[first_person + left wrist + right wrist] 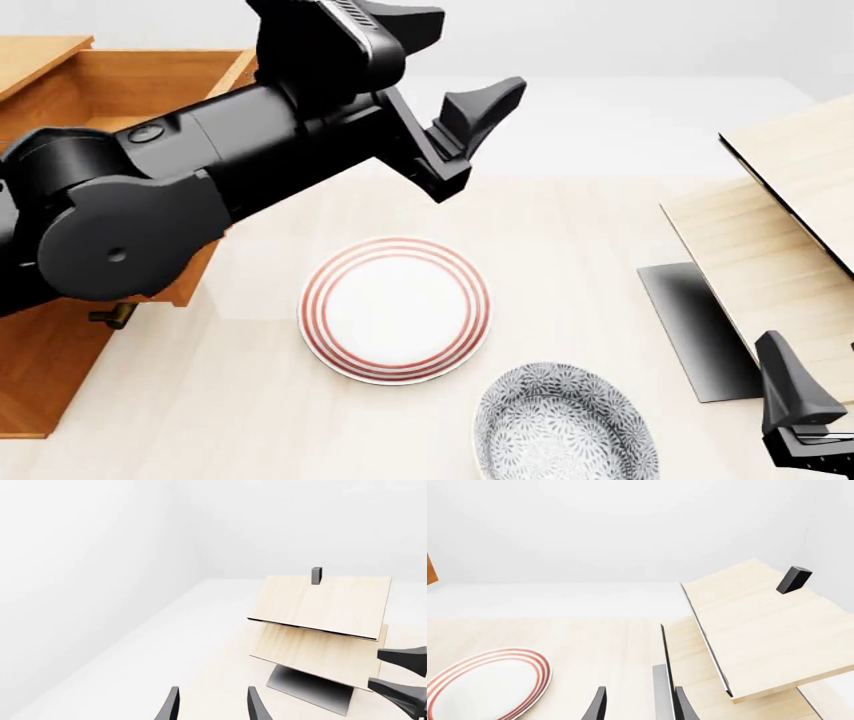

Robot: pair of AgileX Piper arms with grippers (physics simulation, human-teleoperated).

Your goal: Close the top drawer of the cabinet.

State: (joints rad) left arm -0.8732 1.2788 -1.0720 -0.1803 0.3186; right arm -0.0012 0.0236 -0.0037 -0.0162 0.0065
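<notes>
The cabinet (40, 370) is orange-brown wood at the far left of the front view. Its top drawer (134, 85) stands pulled out, an open box; my left arm hides most of its front. A bit of brass handle (114, 315) shows under the arm. My left gripper (461, 70) is open and empty, raised above the table just right of the drawer, touching nothing. In the left wrist view its fingertips (172, 705) stand apart. My right gripper (798, 400) is open and empty at the front right; it also shows in the right wrist view (639, 705).
A red-striped white plate (395, 310) lies mid-table and a grey patterned bowl (567, 425) lies nearer the front. A pale slanted board structure (787, 220) on a dark grey panel (694, 325) stands at the right, close to my right gripper.
</notes>
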